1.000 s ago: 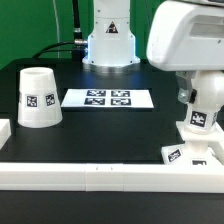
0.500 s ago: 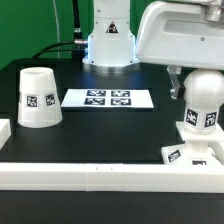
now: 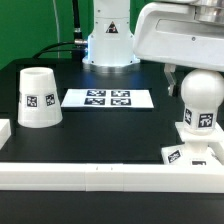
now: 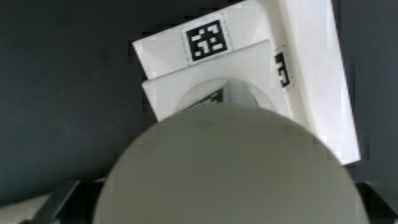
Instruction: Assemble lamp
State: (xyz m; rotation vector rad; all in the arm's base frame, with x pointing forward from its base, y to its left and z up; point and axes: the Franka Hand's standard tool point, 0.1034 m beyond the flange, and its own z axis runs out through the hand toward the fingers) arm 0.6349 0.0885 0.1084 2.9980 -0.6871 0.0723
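The round-headed bulb (image 3: 201, 100) stands upright on the flat square base (image 3: 190, 152) at the exterior view's right. My gripper (image 3: 190, 68) is closed on the bulb's head, one finger (image 3: 172, 80) showing beside its top. In the wrist view the bulb's head (image 4: 222, 165) fills the space between my dark fingers, clamped, and the base (image 4: 267, 55) with its tags lies beyond it. The tapered cup-shaped shade (image 3: 38, 97) stands mouth down, alone, at the exterior view's left.
The marker board (image 3: 108, 98) lies flat in the middle of the black table. A long white border rail (image 3: 110, 176) runs along the front edge, with a short piece (image 3: 4, 130) at the left. The arm's own pedestal (image 3: 108, 45) stands at the back.
My gripper has stayed at the same height around the bulb's head. The bulb stayed standing on the base and now shows in full.
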